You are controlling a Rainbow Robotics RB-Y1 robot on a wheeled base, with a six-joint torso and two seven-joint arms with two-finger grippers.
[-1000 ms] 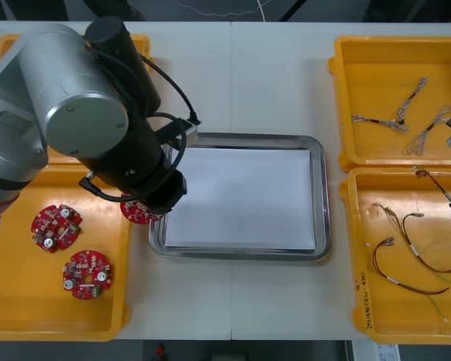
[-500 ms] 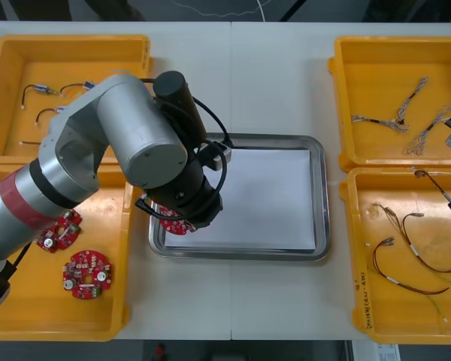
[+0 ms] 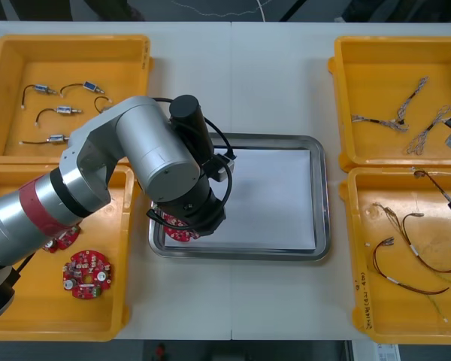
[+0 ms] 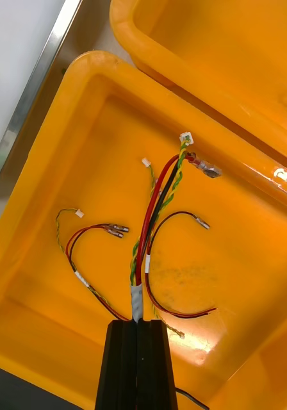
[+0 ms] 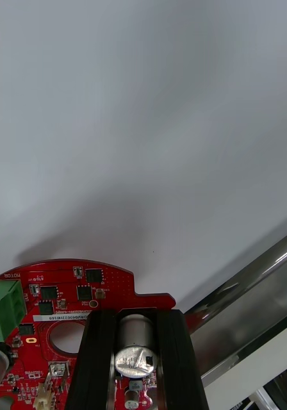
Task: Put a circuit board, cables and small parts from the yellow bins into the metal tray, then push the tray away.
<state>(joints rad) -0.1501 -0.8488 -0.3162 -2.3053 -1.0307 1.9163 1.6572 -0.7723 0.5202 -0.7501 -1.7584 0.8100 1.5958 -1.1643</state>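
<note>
Circuit board [image 5: 105, 288] is clamped in the left gripper [image 5: 143, 315], jaws held apart by a silver can on the board's face (the can sits between the pads). Past the fingertips lies the white liner of the metal tray [image 5: 252, 295], and its rim runs just beside the fingers. From above, we place the board over the tray's near-left corner. We judge that open floor lies toward the tray's centre, away from that rim. The right gripper [image 4: 137, 327] is parked over a yellow bin [image 4: 246, 256], jaws closed on a cable bundle [image 4: 157, 198].
</note>
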